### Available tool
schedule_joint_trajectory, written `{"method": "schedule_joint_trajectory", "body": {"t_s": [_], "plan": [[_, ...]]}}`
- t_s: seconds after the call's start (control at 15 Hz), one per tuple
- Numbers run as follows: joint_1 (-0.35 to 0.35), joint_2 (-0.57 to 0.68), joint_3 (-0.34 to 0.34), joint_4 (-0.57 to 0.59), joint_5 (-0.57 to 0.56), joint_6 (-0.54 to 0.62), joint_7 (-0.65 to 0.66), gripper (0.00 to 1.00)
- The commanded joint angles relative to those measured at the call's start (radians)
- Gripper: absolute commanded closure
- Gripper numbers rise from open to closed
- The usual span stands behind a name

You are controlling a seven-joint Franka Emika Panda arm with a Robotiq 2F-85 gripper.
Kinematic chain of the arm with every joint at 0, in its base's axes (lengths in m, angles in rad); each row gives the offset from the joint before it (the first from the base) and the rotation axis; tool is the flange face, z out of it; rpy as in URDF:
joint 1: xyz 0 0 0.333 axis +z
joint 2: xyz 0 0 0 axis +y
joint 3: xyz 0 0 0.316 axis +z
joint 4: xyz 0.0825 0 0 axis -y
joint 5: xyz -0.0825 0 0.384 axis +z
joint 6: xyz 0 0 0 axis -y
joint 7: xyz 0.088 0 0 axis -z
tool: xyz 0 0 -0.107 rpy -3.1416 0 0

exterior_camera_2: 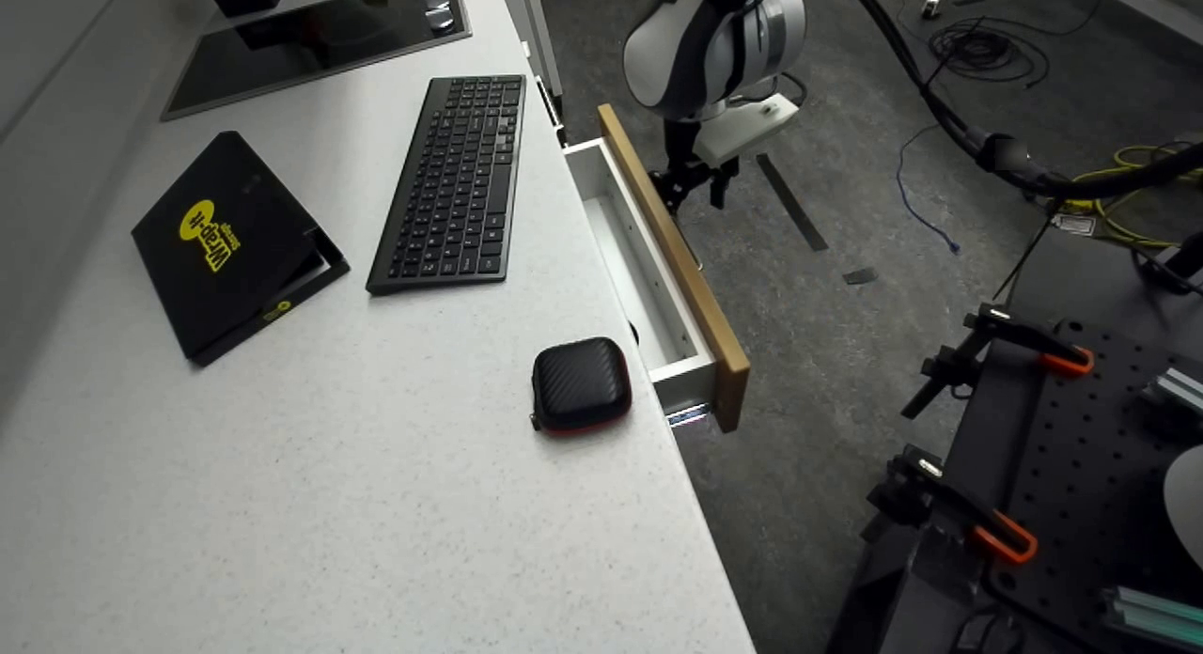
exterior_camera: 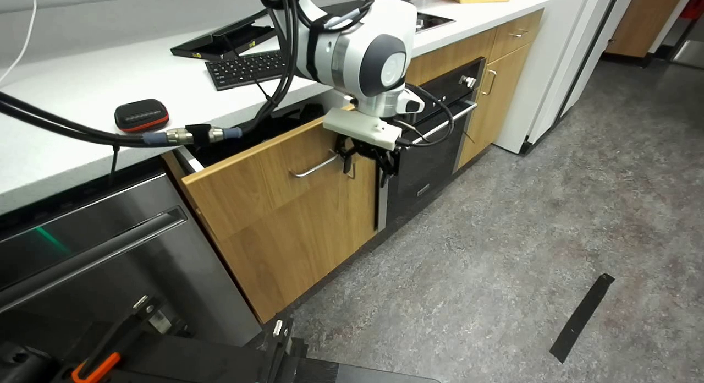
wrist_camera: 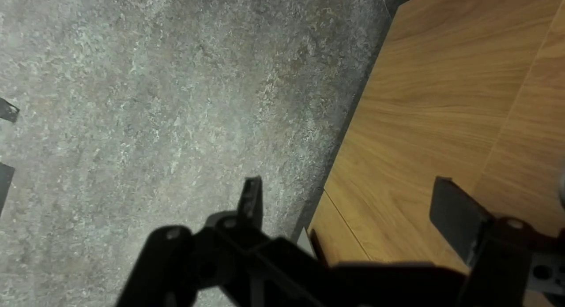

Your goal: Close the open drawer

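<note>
My gripper (wrist_camera: 348,192) points down w/ fingers spread wide, nr the front of the drawer (exterior_camera: 264,187) in both ext. views. Drawer's out from under the counter (exterior_camera_2: 376,504); handle (exterior_camera: 317,168) nr my fingertips. Blk case (exterior_camera_2: 581,383) on counter, nr edge.

On the white counter (exterior_camera_2: 376,504), a keyboard (exterior_camera_2: 453,182) lies near a black box (exterior_camera_2: 235,259) with yellow letters. A black case (exterior_camera_2: 581,383) with red rim sits close to the counter's front edge. A black strip (exterior_camera: 582,318) lies on the grey floor (exterior_camera: 467,262).
</note>
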Motion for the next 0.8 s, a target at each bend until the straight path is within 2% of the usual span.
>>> {"method": "schedule_joint_trajectory", "body": {"t_s": [0.0, 0.4, 0.73], "plan": [[0.026, 0.010, -0.015, 0.021, 0.017, -0.012, -0.008, 0.00], [0.037, 0.024, -0.015, 0.040, 0.015, -0.017, -0.004, 0.00], [0.027, 0.081, 0.049, 0.095, 0.065, 0.035, -0.026, 0.00]]}}
